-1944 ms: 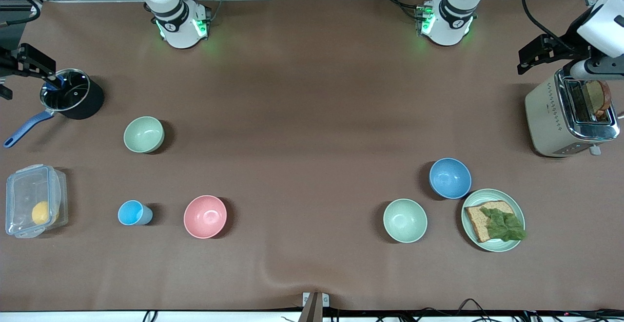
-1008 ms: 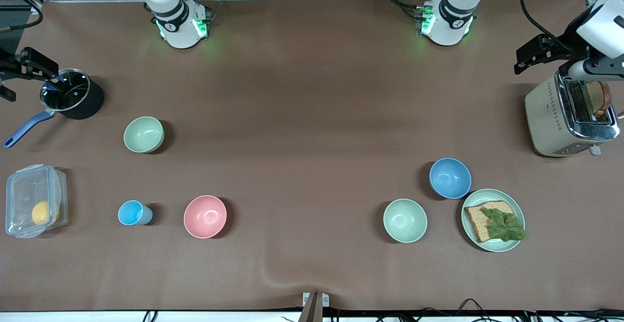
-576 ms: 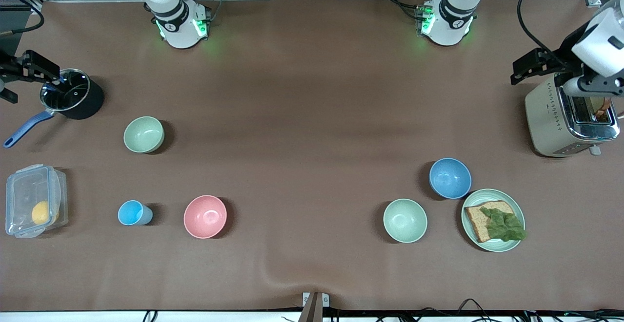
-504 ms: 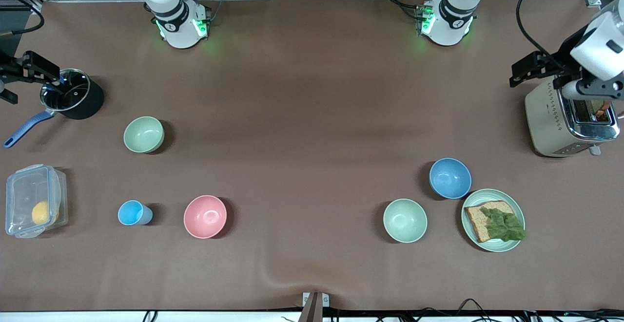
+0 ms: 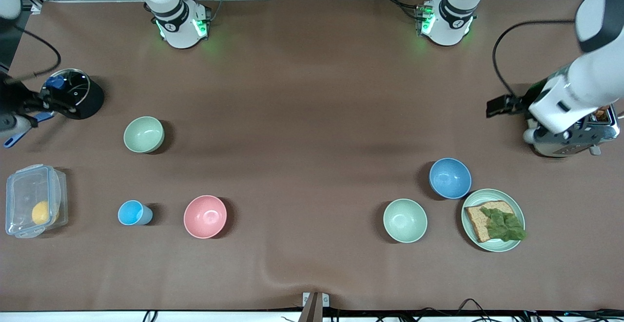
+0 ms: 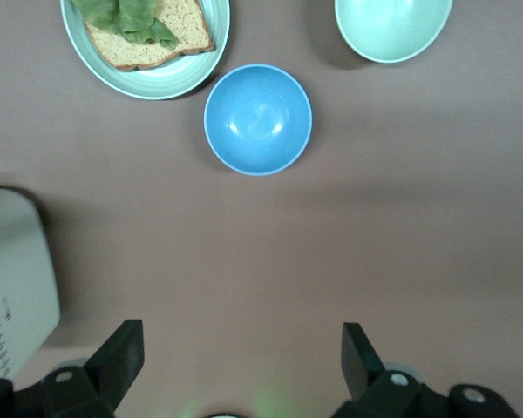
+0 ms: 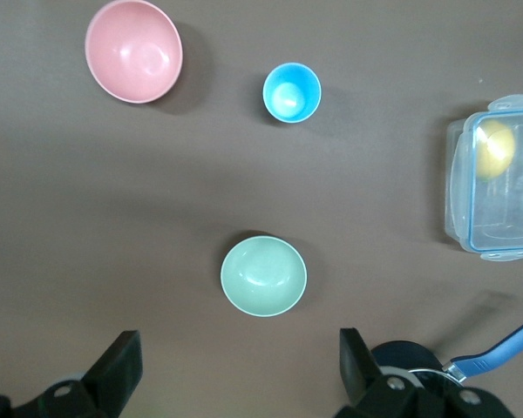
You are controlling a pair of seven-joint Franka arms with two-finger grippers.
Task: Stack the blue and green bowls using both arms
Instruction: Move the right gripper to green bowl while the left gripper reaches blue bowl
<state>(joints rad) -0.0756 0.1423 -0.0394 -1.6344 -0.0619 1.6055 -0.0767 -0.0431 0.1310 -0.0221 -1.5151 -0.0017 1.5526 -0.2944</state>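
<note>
The blue bowl [image 5: 450, 178] sits by the left arm's counter edge, in front of the open left hand [image 6: 241, 357]. The green bowl [image 5: 144, 134] lies in front of the open right hand [image 7: 237, 361], toward the right arm's edge.

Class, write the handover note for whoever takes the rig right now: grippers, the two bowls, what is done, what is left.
Left gripper: open, empty, over bare table beside the toaster.
Right gripper: open, empty, over the pot.
Blue bowl: upright on the table beside the plate.
Green bowl: upright, toward the right arm's end, apart from all else.
Done: nothing gripped.
Left: pick up both bowls, stack them.
</note>
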